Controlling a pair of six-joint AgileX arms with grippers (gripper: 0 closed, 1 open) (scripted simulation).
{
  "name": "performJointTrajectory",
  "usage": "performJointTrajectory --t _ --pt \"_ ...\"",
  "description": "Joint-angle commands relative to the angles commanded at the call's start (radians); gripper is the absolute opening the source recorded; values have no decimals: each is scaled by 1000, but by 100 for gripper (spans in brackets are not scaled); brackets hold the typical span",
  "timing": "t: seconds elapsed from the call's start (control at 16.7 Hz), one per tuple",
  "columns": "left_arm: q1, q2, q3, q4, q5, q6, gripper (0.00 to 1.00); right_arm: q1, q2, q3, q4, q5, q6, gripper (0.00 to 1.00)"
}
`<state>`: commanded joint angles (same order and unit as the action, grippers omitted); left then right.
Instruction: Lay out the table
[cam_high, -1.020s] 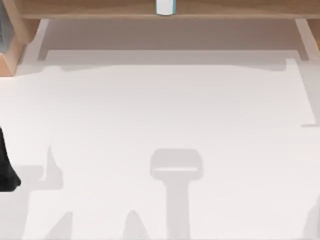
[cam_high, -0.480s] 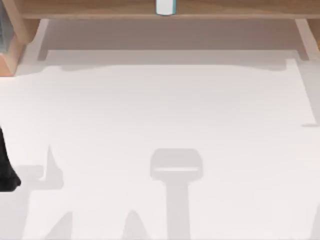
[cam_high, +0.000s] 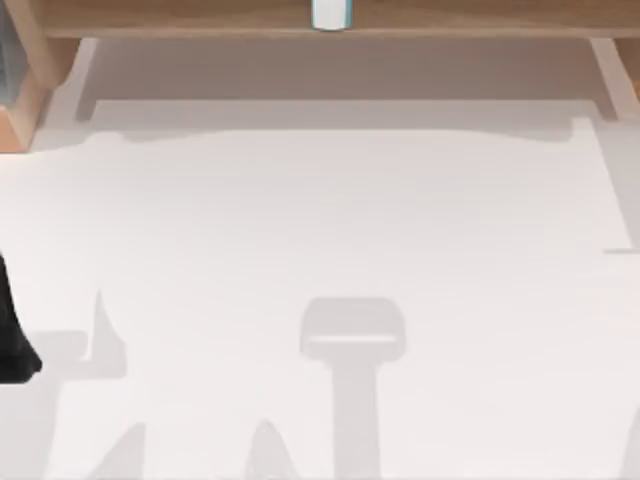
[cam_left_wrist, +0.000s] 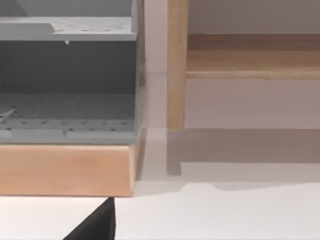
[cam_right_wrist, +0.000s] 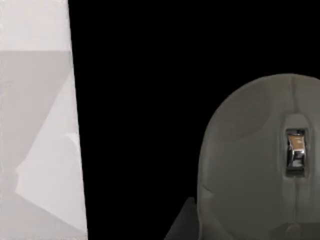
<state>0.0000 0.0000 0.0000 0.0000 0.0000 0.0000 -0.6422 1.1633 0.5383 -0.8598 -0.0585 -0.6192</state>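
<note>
White table (cam_high: 330, 220), wooden shelf (cam_high: 200, 15) behind

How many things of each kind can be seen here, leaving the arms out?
White table: 1
Wooden shelf: 1
Grey perforated rack: 1
Grey computer mouse: 1
Small white-and-teal item at the shelf, too small to identify: 1
Total: 5

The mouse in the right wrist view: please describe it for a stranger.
Begin at the white table; a broad black area borders it. Against that black stands the mouse, a rounded grey dome. Only it has a small shiny wheel in a middle groove.
</note>
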Motion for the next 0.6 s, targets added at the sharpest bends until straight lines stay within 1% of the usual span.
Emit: performJointTrajectory --t 0.6 --pt "0 0 0 0 0 0 100 -74 -7 22 -13 47 66 0"
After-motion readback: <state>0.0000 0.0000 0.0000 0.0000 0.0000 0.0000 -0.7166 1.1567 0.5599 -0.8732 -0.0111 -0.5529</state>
